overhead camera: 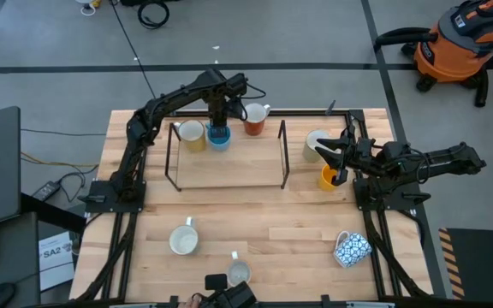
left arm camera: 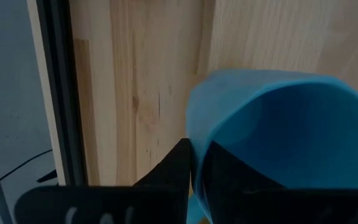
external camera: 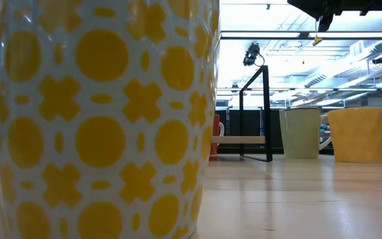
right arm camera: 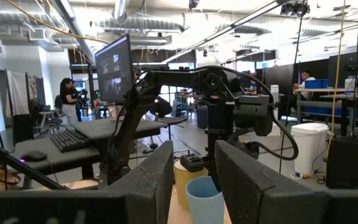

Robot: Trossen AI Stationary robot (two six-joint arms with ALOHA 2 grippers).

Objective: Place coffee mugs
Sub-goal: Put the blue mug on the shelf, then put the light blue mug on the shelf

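Back row under the black frame [overhead camera: 227,154] is crowded: yellow mug [overhead camera: 192,133], blue mug [overhead camera: 219,135] and red-brown mug [overhead camera: 254,120] stand close together, left gripper [overhead camera: 218,120] down on the blue one. Bare wood inside the frame's front half. Right gripper [overhead camera: 339,159] sits between green mug [overhead camera: 316,144] and yellow mug [overhead camera: 329,177]. Table [overhead camera: 272,222] centre is open.

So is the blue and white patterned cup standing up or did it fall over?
Fallen over. The patterned mug lies on its side on the table, its opening facing sideways.

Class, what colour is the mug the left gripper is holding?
Blue. The mug shows best in the left wrist view, with the left gripper clamped on its rim.
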